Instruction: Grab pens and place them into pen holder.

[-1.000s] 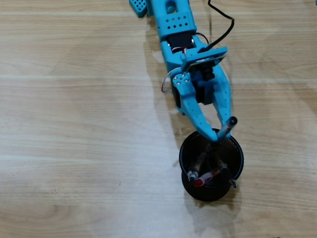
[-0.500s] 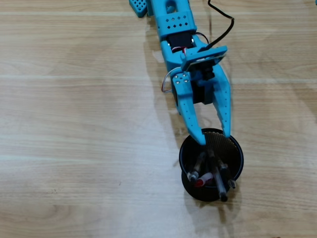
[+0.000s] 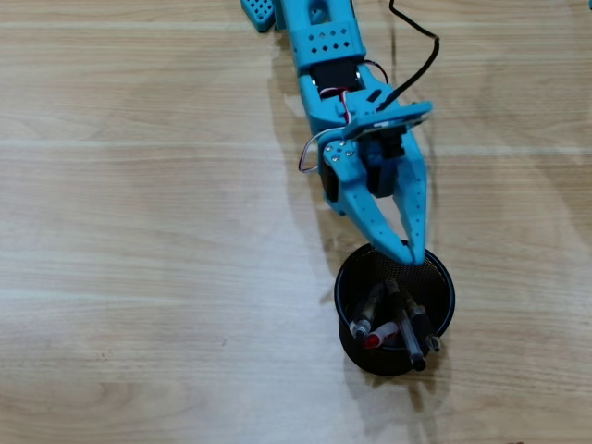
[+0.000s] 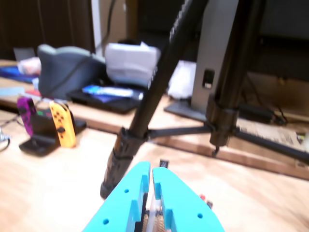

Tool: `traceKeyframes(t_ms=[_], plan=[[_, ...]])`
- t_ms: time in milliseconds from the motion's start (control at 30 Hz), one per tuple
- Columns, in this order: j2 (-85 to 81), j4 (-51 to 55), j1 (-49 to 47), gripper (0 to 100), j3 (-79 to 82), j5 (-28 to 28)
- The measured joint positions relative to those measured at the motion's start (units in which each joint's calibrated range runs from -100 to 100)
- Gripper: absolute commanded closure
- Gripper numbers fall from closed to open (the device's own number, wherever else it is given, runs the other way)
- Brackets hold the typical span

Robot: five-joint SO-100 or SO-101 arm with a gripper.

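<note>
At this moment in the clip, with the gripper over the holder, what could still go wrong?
1. The gripper, jaws nearly shut and empty, hangs over the far rim of the black mesh pen holder; a low retreat could catch the rim and tip it.
2. The pens all lean toward one side, their tips overhanging the near rim, so a nudge might topple the cup or spill them.

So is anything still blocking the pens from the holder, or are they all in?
Nothing visible is in the way: the pens already stand inside the pen holder, and the gripper sits empty at its rim.
</note>
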Motion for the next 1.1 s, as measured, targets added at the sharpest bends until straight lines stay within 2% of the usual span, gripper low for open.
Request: traceKeyframes(t_ms=[333, 700, 933, 1100], plan=[[-20.1, 12.3, 3.1, 98, 19.3, 6.1], [-46.7, 16.0, 7.3, 98, 49.8, 20.0], [-61.6, 16.0, 10.3, 98, 66.7, 31.4], [-71.7, 16.0, 12.2, 98, 78.1, 35.6]])
